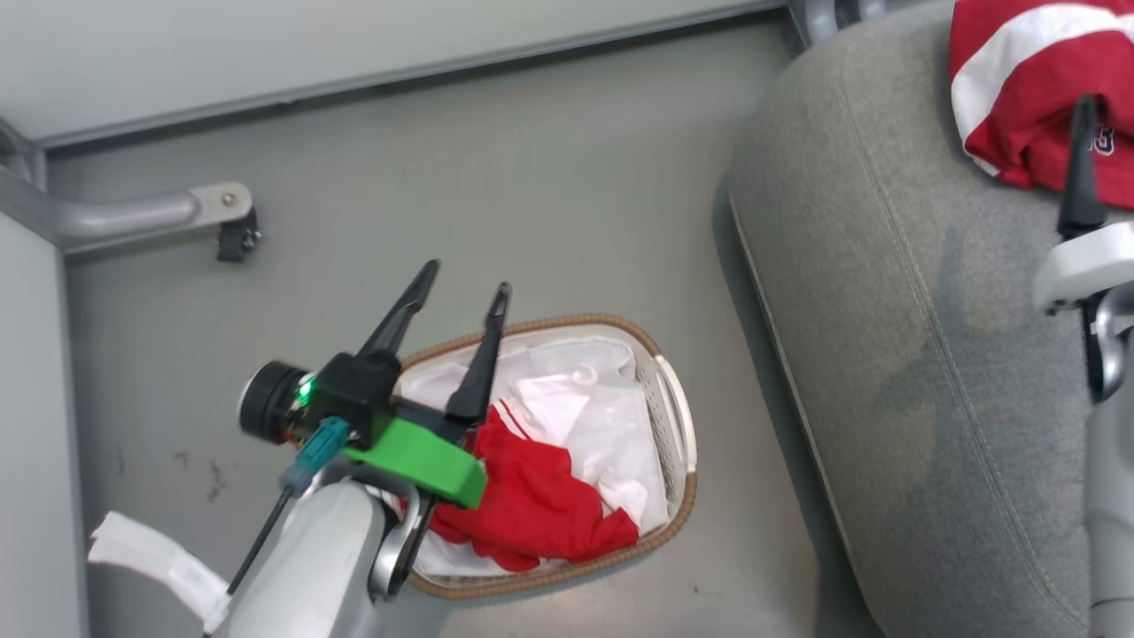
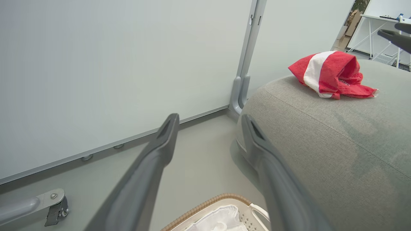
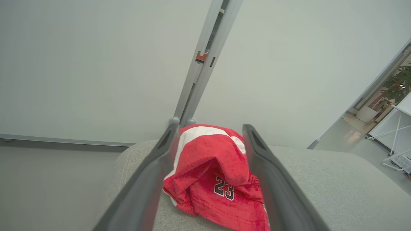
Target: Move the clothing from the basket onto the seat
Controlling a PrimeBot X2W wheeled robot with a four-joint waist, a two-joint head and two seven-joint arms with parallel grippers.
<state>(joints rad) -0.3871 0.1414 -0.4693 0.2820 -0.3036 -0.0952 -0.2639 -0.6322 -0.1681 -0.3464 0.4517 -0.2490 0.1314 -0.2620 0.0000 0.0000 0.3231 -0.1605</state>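
One red garment [image 1: 532, 505] lies crumpled in the basket [image 1: 682, 496] on the floor, on top of the white liner [image 1: 594, 416]. My left gripper [image 1: 469, 276] hovers over the basket's left end, open with nothing between its fingers [image 2: 160, 144]. On the grey seat [image 1: 921, 354] at the right lies the other red garment [image 1: 1028, 80], with a white band and the number 23 [image 3: 224, 189]. My right gripper [image 3: 210, 126] stands open in the air short of this garment, its fingers higher than the cloth and not around it.
A pale wall panel [image 1: 266, 53] runs along the back, with a grey metal post [image 2: 244, 80] beside the seat's corner. A metal leg with a dark foot [image 1: 226, 217] juts out over the floor at the left. White tables [image 3: 398, 134] stand far off to the right.
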